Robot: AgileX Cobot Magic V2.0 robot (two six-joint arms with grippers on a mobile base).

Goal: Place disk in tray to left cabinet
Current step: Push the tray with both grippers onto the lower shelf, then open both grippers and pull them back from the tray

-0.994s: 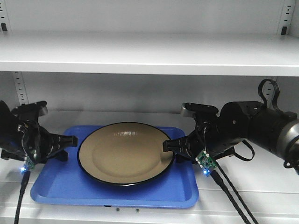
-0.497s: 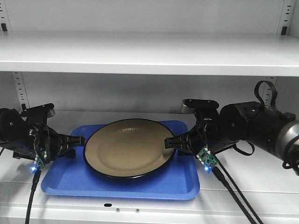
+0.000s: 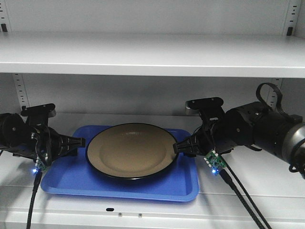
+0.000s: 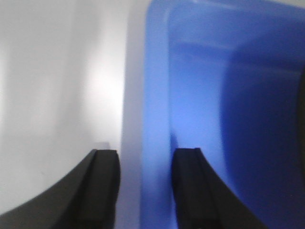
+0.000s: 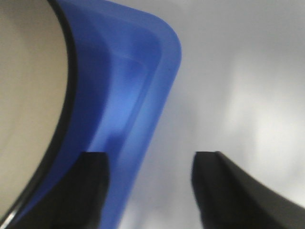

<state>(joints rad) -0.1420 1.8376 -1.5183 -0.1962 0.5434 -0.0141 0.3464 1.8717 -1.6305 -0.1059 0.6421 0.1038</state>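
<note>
The tan disk [image 3: 131, 152] with a black rim lies in the blue tray [image 3: 119, 185]. The tray sits on the lower shelf [image 3: 267, 183] of the pale cabinet. My left gripper [image 3: 77, 143] is at the tray's left rim. In the left wrist view its jaws [image 4: 145, 155] straddle that rim [image 4: 157, 95] with a gap on the outer side, so it is open. My right gripper [image 3: 177, 148] is at the tray's right rim. In the right wrist view its jaws [image 5: 150, 160] stand wide apart over the rim [image 5: 143, 95], beside the disk [image 5: 24, 95].
The upper shelf [image 3: 152, 52] hangs close above both arms. Peg-hole strips [image 3: 20, 90] run up the back wall. The shelf's front lip [image 3: 143, 214] lies just below the tray. Cables [image 3: 238, 195] trail from the right wrist over the shelf.
The tray with the disk has moved farther back into the cabinet and settled on the shelf. Both grippers went with it and stay at its side rims.
</note>
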